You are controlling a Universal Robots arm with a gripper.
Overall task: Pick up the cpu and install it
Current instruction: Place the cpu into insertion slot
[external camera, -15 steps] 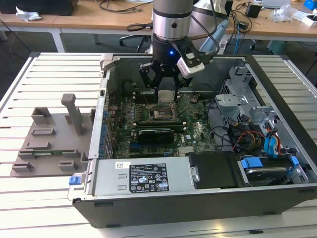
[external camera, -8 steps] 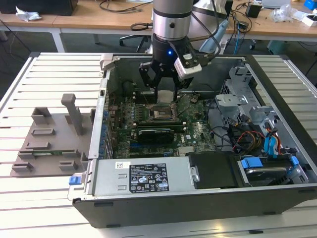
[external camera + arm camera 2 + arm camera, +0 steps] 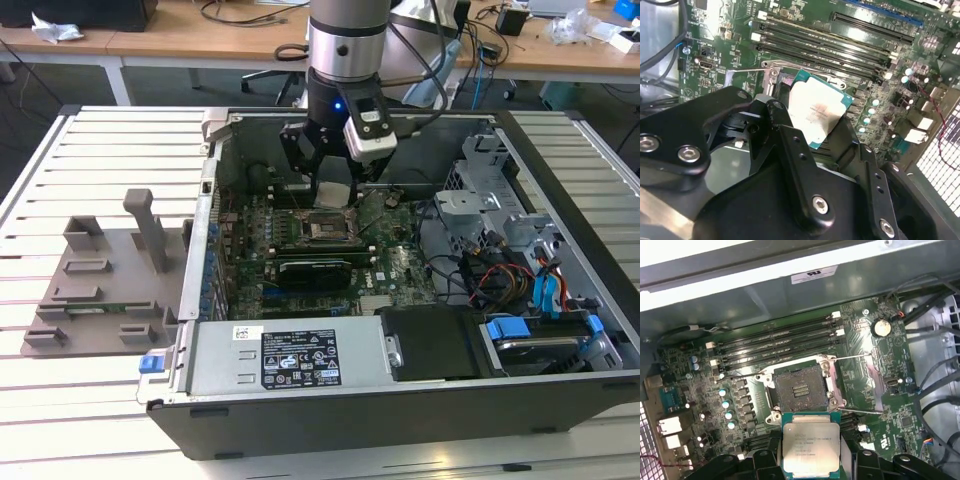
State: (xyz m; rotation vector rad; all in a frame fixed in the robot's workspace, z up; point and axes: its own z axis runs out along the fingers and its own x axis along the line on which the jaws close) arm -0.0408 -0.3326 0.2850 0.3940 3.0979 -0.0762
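Note:
The cpu, a flat square chip with a silver-grey top and green rim, hangs in my gripper, whose black fingers are shut on its two sides. In the first wrist view it hovers just short of the open black socket, whose frame and lever stand raised. The second wrist view shows the cpu tilted between the fingers above the motherboard. In the exterior view the gripper is inside the computer case, just behind the socket.
Memory slots run beside the socket. Cables and drive bays fill the case on the exterior view's right. A grey plastic tray with upright posts lies outside the case on the exterior view's left.

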